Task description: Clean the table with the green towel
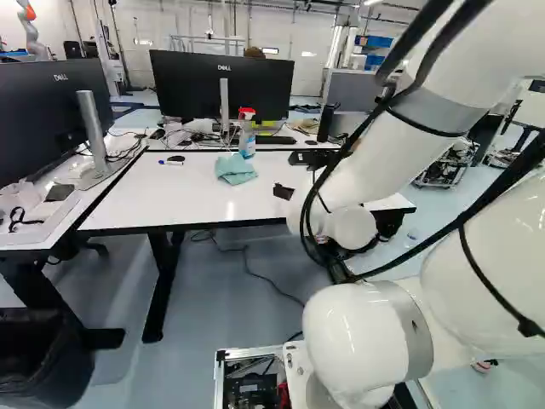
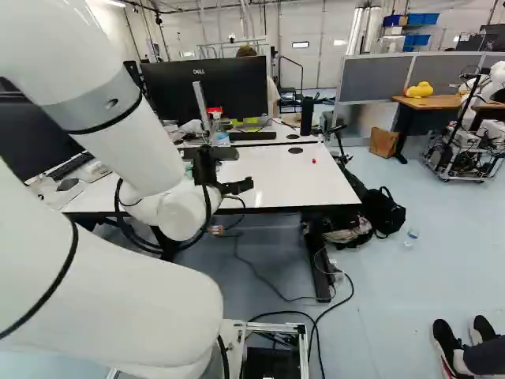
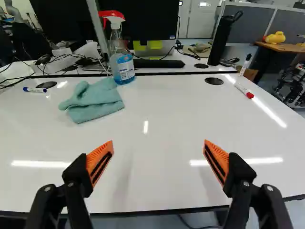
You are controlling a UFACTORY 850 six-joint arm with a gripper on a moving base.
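Teal-green cloth: the towel (image 3: 93, 101) lies crumpled on the white counter (image 3: 157, 119), ahead of the gripper (image 3: 158, 144) and to its left. A spray bottle (image 3: 122, 62) stands just beside the towel, so an overlong reach could topple it; a shallow pinch might slip off the soft folds. The arm (image 1: 387, 158) extends toward the counter's near edge, gripper fingers spread wide, holding nothing.

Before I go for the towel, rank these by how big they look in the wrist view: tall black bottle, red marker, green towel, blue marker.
1. Green towel
2. Tall black bottle
3. Red marker and blue marker: too alike to rank
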